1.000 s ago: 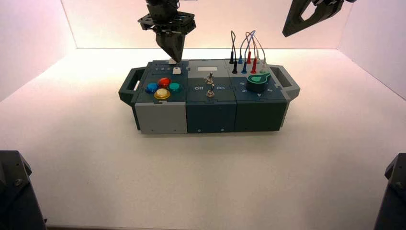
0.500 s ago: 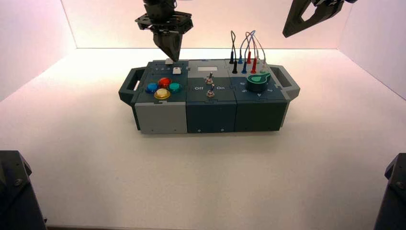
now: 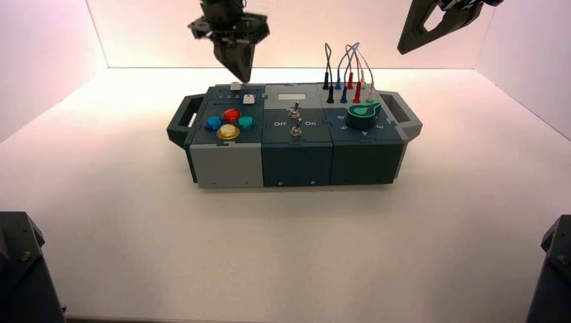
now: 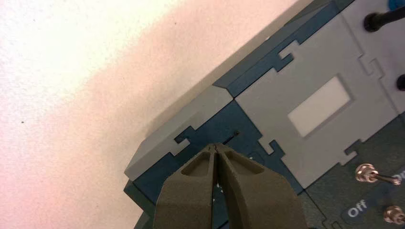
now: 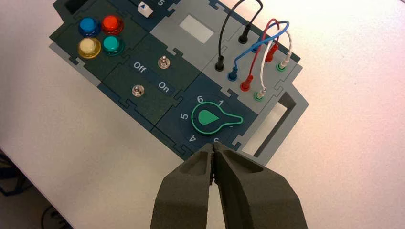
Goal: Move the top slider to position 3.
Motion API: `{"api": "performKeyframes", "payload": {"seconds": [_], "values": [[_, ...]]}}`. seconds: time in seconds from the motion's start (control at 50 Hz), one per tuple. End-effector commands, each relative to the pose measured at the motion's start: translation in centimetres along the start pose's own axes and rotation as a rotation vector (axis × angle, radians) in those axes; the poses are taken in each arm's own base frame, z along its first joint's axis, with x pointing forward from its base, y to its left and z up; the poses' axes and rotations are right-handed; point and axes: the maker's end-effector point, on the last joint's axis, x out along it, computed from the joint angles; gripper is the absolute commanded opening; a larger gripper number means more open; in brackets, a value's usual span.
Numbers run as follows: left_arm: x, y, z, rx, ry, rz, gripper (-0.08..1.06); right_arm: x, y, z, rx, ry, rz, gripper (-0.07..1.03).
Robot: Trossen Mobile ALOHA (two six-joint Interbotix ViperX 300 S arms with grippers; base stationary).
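Observation:
The top slider [image 3: 236, 86], a tiny white knob, sits at the back edge of the box's [image 3: 296, 165] left module, behind its twin white knob [image 3: 248, 99]. My left gripper [image 3: 241, 75] hangs shut and empty just above the top slider. In the left wrist view its closed fingertips [image 4: 216, 147] cover the knob; only an end of the dark slot [image 4: 232, 136] shows. The numeral 3 cannot be read. My right gripper [image 3: 402, 47] is parked high at the back right, shut, and in its own view [image 5: 213, 146] hangs over the box.
Four coloured round buttons [image 3: 230, 122] lie in front of the sliders. Two toggle switches [image 3: 294, 120] stand on the middle module, between Off and On labels. The green knob [image 3: 362, 113] and looped wires [image 3: 347, 67] fill the right module. Dark arm bases [image 3: 20, 269] stand at the front corners.
My left gripper has drifted slightly left, still over the top slider. The right arm has not moved.

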Motion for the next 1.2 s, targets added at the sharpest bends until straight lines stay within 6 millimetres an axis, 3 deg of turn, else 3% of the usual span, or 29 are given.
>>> {"api": "performKeyframes", "payload": {"seconds": [0.02, 0.34, 0.64, 1.2], "values": [[-4.0, 0.0, 2.1, 0.015, -0.106, 0.023, -0.03, -0.3, 0.0, 0.7, -0.011, -0.022, -0.003, -0.02], [-3.8, 0.4, 1.4, 0.005, -0.086, 0.025, -0.03, -0.2, 0.0, 0.7, -0.011, -0.022, -0.004, -0.02], [-4.4, 2.2, 0.4, -0.033, -0.066, 0.043, -0.03, -0.2, 0.0, 0.5, -0.011, -0.017, -0.003, -0.02], [-2.9, 2.2, -0.7, -0.037, 0.0, 0.024, -0.03, -0.2, 0.0, 0.5, -0.011, -0.021, -0.003, -0.02]]}}
